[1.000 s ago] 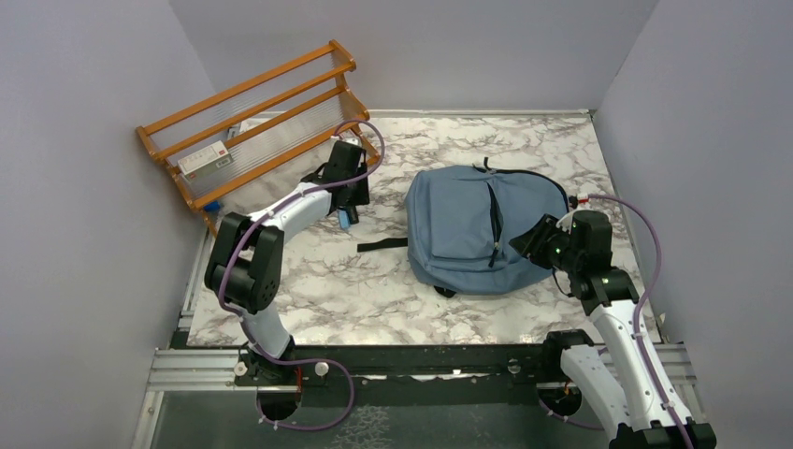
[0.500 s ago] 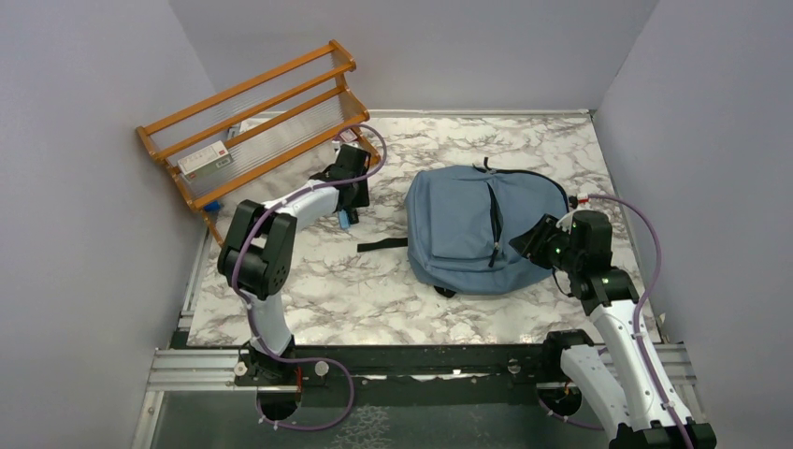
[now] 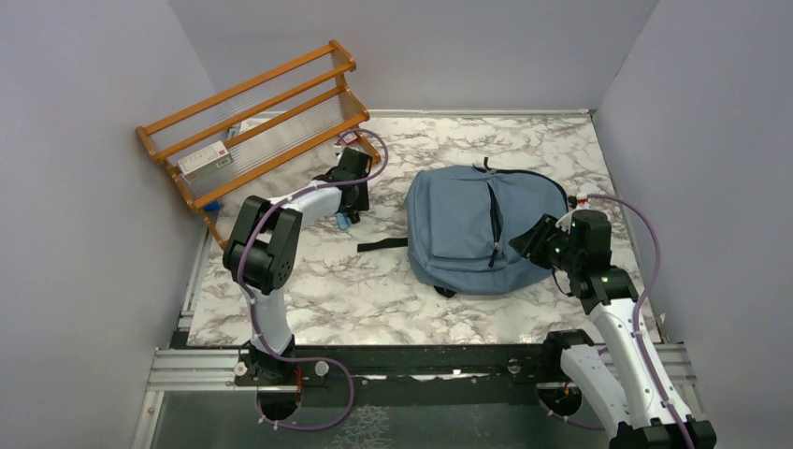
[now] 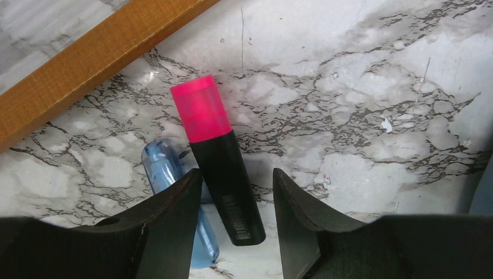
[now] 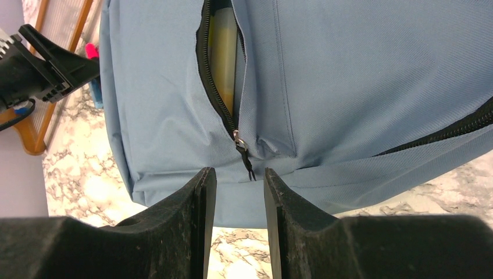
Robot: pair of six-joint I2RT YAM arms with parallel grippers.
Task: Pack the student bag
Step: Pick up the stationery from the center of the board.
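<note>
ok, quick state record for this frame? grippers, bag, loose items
left gripper: open, jaws either side of the pink highlighter's black end, not closed on it
pink highlighter: lying on the marble table, beside a blue pen, near the wooden rack
student bag: lying flat, zipper partly open, yellow item inside
right gripper: open, at the bag's edge, zipper pull just ahead of it

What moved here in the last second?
The left arm swung its elbow in toward the middle. The left fingers, open, now straddle the pink highlighter lying beside a blue pen. Nothing was gripped or released. The right fingers, the student bag and the wooden rack stayed put.
</note>
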